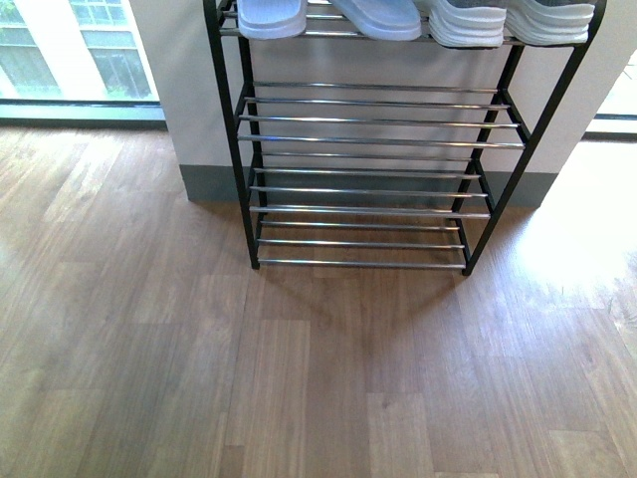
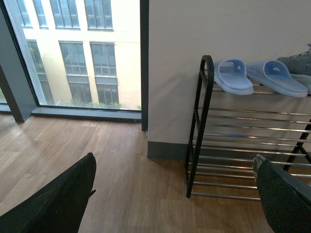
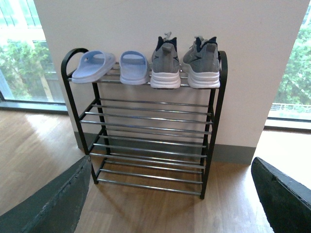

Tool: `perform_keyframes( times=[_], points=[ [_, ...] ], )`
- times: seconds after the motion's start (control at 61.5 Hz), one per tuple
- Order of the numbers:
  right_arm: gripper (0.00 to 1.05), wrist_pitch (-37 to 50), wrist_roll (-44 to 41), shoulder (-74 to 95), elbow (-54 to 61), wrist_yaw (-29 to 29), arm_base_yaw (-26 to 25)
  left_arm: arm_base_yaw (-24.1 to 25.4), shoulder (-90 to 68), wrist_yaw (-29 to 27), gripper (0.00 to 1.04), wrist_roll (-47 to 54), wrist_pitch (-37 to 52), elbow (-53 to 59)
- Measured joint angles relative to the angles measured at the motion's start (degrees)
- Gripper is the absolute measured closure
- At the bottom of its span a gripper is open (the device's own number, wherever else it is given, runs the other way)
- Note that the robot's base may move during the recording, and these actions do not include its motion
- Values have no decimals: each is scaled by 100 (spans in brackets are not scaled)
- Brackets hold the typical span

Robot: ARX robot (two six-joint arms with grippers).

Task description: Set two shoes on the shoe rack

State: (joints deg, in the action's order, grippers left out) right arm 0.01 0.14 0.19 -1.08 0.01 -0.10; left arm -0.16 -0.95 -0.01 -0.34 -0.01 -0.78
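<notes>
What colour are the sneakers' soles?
White, on the grey sneakers; the right wrist view shows them best.

Bright window daylight, sharp pics

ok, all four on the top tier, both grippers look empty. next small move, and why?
Probably none beyond holding both arms back. The grey knit sneakers and pale blue slide slippers all sit on the top tier of the black-framed chrome-rod shoe rack. The left gripper and right gripper are open and empty, apart from the rack, so nothing seems left to place.
</notes>
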Motion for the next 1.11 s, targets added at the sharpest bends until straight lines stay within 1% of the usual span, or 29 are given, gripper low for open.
perform_keyframes(
  times=[1.106],
  points=[
    [9, -2, 0, 4, 0, 2, 0, 0, 0, 2, 9, 7, 0, 0]
  ],
)
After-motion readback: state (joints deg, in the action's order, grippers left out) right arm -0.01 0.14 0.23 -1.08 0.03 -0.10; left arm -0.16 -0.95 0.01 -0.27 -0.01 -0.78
